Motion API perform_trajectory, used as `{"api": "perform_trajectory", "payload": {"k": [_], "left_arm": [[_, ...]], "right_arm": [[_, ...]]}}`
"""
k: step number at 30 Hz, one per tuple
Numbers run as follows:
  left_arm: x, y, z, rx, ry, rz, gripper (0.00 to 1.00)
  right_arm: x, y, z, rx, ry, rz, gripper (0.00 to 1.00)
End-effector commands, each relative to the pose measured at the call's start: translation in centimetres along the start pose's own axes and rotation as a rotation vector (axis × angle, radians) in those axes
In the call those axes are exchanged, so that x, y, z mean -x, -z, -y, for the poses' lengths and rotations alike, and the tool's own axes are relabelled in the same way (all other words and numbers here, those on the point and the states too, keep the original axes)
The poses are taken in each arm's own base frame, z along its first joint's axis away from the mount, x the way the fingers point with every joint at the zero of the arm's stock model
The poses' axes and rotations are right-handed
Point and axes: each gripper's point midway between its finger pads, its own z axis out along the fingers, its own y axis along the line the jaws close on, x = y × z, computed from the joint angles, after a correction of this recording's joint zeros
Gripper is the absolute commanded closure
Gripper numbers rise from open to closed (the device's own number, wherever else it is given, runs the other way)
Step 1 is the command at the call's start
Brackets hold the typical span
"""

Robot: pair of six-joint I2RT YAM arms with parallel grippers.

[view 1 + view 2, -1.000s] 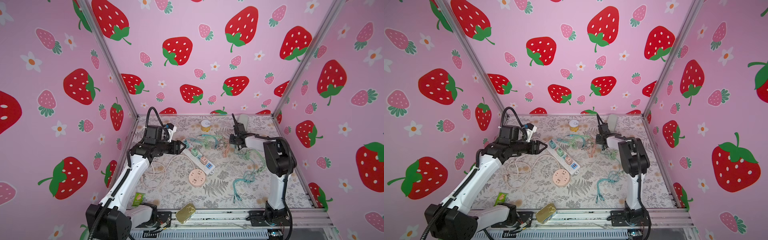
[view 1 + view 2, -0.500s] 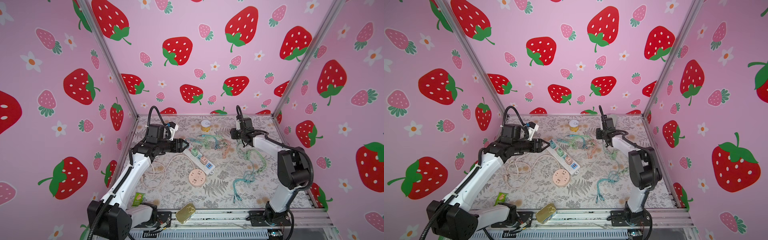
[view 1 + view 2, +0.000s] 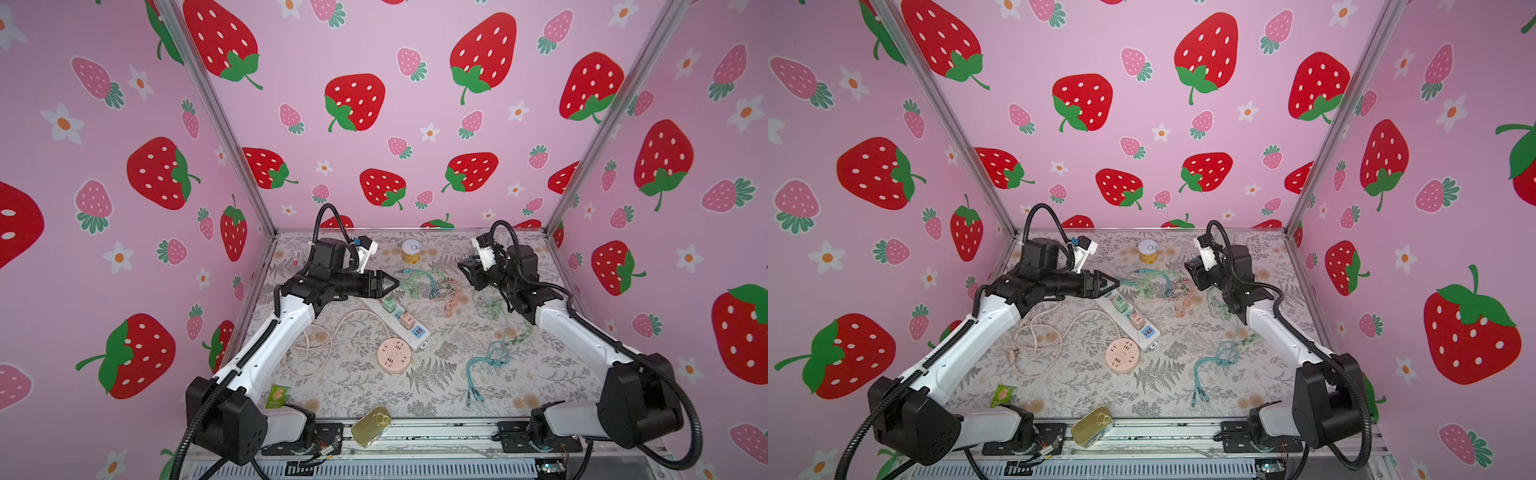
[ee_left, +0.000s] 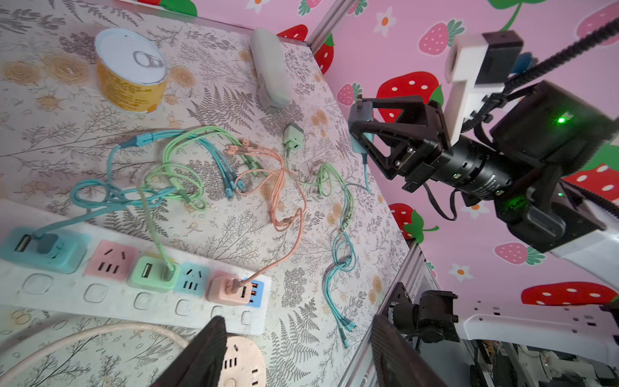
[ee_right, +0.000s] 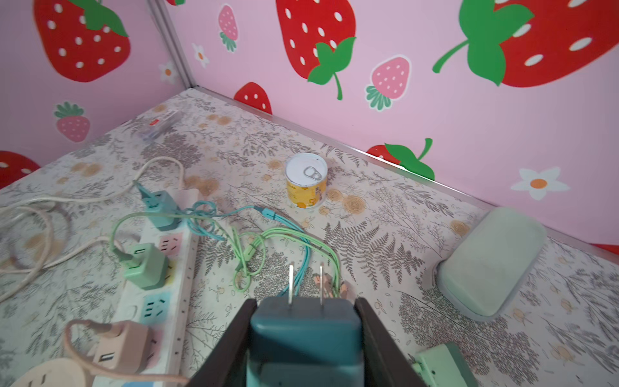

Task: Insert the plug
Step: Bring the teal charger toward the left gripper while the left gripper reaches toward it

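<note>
My right gripper [image 5: 304, 305] is shut on a dark teal plug [image 5: 304, 331], whose two metal prongs point away from the wrist, above the floral table. In both top views this gripper [image 3: 467, 266] hangs at the back right, well apart from the white power strip [image 3: 399, 330]. The strip lies diagonally at mid-table with teal, green and pink adapters plugged in, and a pink socket [image 4: 107, 261] between them is free. My left gripper [image 3: 392, 284] hovers over the strip's far end, open and empty, its fingertips [image 4: 214, 338] framing empty air.
Loose teal, green and pink cables [image 3: 436, 286] tangle between the grippers. A yellow can [image 3: 411, 251] stands at the back and a pale green case [image 5: 489, 264] lies near the back wall. A round pink socket [image 3: 394, 351], a teal cable bundle [image 3: 490, 361] and a gold tin [image 3: 371, 426] lie nearer the front.
My right arm has swung outward and its gripper has carried the plug up. My left gripper has edged right over the strip's far end.
</note>
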Motion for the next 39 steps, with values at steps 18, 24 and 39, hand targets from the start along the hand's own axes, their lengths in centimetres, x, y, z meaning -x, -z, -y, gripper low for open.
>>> {"api": "perform_trajectory", "payload": {"k": [18,24,39], "left_arm": [[2.2,-2.2,6.5,-0.223,-0.063,0.005,0.29],[1.5,-3.1,6.6,-0.248,-0.038,-0.042,0.30],[1.2,-3.5,7.9,-0.297,-0.054,-0.069,0.39]], "right_arm": [[5.0,2.5,-12.7,0.338,0.362,0.130,0.76],[5.7,2.6,-15.2,0.383,0.418,0.133,0.76],[6.1,2.4,-17.6,0.398,0.498,0.115,0.76]]}}
